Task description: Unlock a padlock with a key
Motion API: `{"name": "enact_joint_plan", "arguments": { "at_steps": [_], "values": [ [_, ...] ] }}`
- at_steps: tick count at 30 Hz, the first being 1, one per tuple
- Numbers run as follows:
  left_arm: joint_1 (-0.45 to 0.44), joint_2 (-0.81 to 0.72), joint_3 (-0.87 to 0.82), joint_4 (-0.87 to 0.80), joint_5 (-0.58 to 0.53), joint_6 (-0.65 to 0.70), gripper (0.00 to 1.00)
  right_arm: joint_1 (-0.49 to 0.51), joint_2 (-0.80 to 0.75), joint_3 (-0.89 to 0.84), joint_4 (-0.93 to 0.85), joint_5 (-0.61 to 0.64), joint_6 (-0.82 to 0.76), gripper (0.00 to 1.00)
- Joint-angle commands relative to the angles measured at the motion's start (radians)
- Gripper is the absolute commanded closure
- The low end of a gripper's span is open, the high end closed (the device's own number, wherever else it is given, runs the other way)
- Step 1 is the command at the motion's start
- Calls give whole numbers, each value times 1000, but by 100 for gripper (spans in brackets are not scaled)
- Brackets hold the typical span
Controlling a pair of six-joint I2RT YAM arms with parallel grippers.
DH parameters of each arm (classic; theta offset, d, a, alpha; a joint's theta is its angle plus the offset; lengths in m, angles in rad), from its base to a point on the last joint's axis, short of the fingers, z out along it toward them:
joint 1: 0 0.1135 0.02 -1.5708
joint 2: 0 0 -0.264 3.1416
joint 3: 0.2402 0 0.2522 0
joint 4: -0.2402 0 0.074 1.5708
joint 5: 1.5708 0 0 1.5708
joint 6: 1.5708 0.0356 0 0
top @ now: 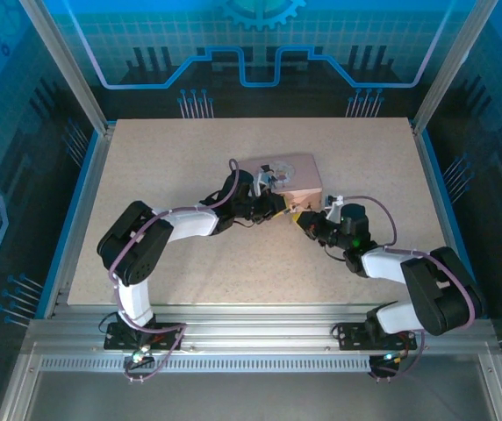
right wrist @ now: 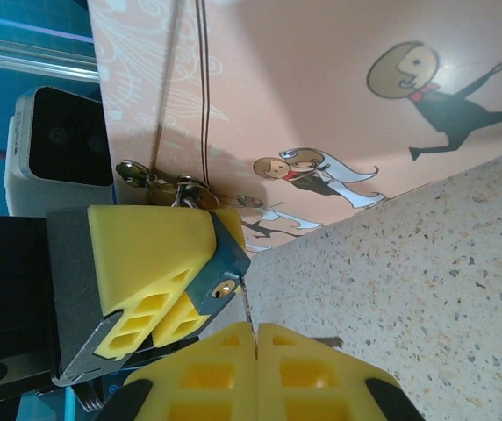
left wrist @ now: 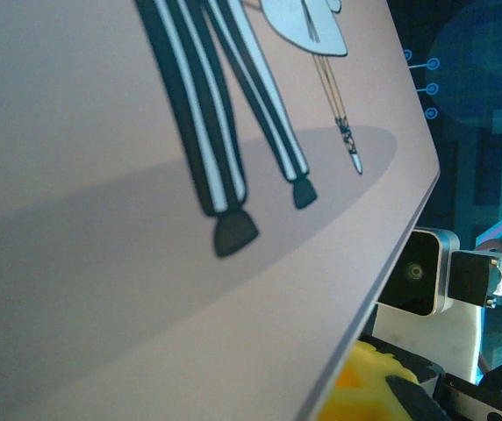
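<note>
Left gripper (top: pixel 282 208) pinches the padlock (right wrist: pixel 220 260) by the box (top: pixel 297 171) edge, right gripper (right wrist: pixel 255 333) at 4 o'clock squeezes the key (right wrist: pixel 246 309), bare table (top: pixel 233 272) at 6 o'clock.

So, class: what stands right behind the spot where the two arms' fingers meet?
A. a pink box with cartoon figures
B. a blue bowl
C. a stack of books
A: in the right wrist view the left fingers and right fingers meet in front of the pink box, which is printed with cartoon figures.
</note>
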Motion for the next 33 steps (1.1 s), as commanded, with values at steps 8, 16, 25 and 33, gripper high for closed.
{"name": "enact_joint_plan", "arguments": {
  "at_steps": [8,16,25,33],
  "values": [
    [4,-23,-4,73,64,-22,88,19,-27,-13,33,-7,5,100],
    [4,-12,-3,91,70,-34,88,20,-42,-10,24,-8,0,100],
    [5,-6,-18,149,92,-64,90,19,3,22,56,-15,18,100],
    [3,-4,-27,207,122,-87,92,4,118,61,222,-47,174,100]
  ]
}}
